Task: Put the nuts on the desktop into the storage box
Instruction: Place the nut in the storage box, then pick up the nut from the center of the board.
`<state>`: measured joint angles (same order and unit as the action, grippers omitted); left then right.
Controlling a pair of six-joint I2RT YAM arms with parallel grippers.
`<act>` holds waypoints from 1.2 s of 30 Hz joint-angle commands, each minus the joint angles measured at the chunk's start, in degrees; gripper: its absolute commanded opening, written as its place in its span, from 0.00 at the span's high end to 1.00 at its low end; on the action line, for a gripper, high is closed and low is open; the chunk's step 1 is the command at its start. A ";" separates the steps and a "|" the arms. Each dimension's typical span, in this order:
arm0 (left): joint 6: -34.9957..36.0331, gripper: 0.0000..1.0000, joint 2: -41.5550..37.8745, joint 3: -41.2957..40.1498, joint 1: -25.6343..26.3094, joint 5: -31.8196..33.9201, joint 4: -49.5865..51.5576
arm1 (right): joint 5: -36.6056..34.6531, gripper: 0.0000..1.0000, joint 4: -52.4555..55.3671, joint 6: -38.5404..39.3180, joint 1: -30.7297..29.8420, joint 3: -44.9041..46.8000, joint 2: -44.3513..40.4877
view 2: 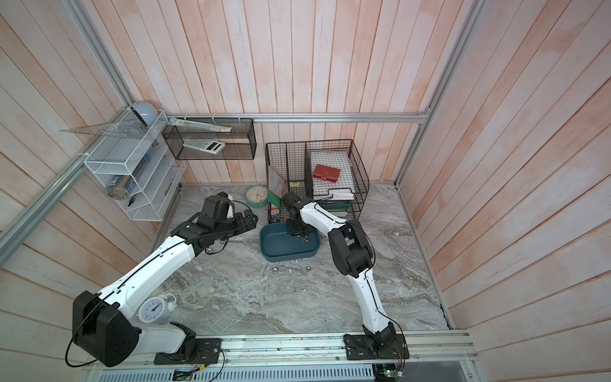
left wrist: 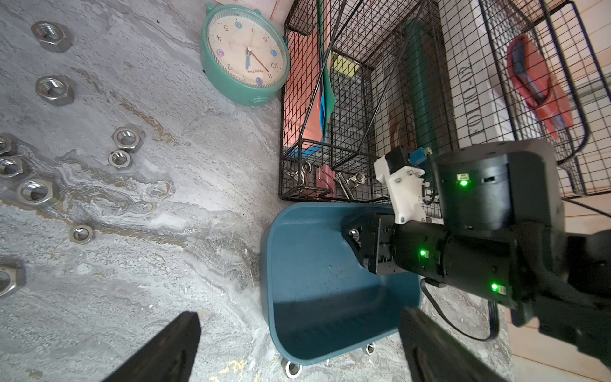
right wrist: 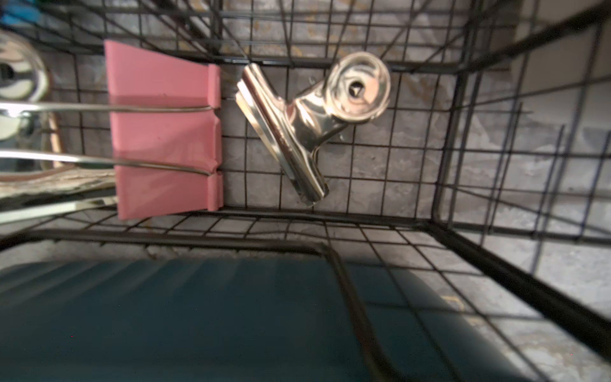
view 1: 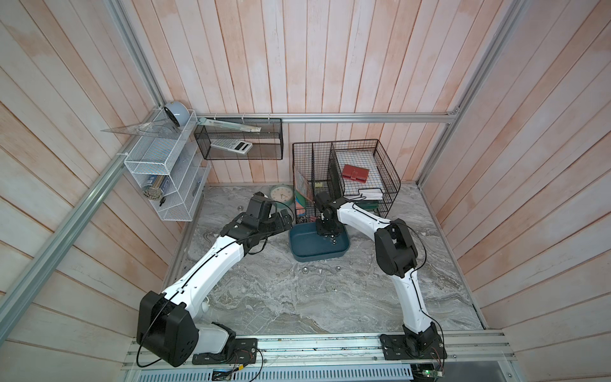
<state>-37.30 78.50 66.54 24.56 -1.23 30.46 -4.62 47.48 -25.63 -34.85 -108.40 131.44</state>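
Note:
The teal storage box (view 1: pixel 317 256) sits on the grey marble desktop (view 1: pixel 297 297), in front of the wire organiser. My right gripper (view 1: pixel 325 233) points down into the box's far end. A silver nut shows at its fingertips (left wrist: pixel 349 240) in the left wrist view, and I cannot tell how wide the jaws stand. Two nuts (view 1: pixel 334 243) lie in the box beneath it. My left gripper (left wrist: pixel 297 347) hovers open and empty by the box's left end (left wrist: pixel 274 264). Several loose nuts (left wrist: pixel 54 90) lie on the desktop beyond it, and two more (view 1: pixel 304 270) lie in front of the box.
A round green clock (view 1: pixel 281 195) leans beside the black wire organiser (view 1: pixel 347 178) at the back. A pink clip (right wrist: pixel 165 132) and a silver clip (right wrist: pixel 310 122) lie in the organiser. A white alarm clock (view 2: pixel 153 307) stands by the left arm. White mesh shelves (view 1: pixel 158 172) hang on the left wall.

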 commanded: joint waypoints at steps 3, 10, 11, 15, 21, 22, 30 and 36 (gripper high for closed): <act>0.21 0.00 -1.29 -0.44 -0.39 0.41 -0.23 | -0.55 0.41 1.99 1.01 -0.38 -2.00 -0.05; 0.12 0.00 -1.17 -0.31 -0.40 0.04 -0.65 | -0.73 0.29 2.94 1.11 -0.62 -1.28 -3.99; 0.08 0.00 -1.21 -0.35 -0.40 -0.06 -0.67 | -0.95 0.27 3.10 1.11 -0.73 -1.11 -4.65; -0.14 0.00 -1.15 -0.55 -0.39 -0.23 -0.93 | -2.05 0.19 3.61 1.08 -0.88 0.48 -8.51; -0.21 0.00 -1.24 -0.79 -0.39 -0.61 -1.45 | -5.18 0.02 3.57 0.23 -0.96 5.08 -15.05; -0.19 0.00 -1.24 -0.97 -0.39 -0.68 -1.66 | -5.61 0.02 3.58 -0.01 -0.90 5.78 -16.11; -0.04 0.00 0.32 0.07 -0.41 -2.12 -2.43 | -8.97 0.02 3.41 -1.51 -0.69 10.62 -22.71; -0.14 0.00 1.72 1.10 -0.39 -2.99 -2.50 | -14.51 0.02 3.02 -4.11 -0.36 14.67 -27.28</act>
<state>-37.32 79.20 66.43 24.38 -3.09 28.99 -14.59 49.80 -27.66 -35.46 -95.29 107.15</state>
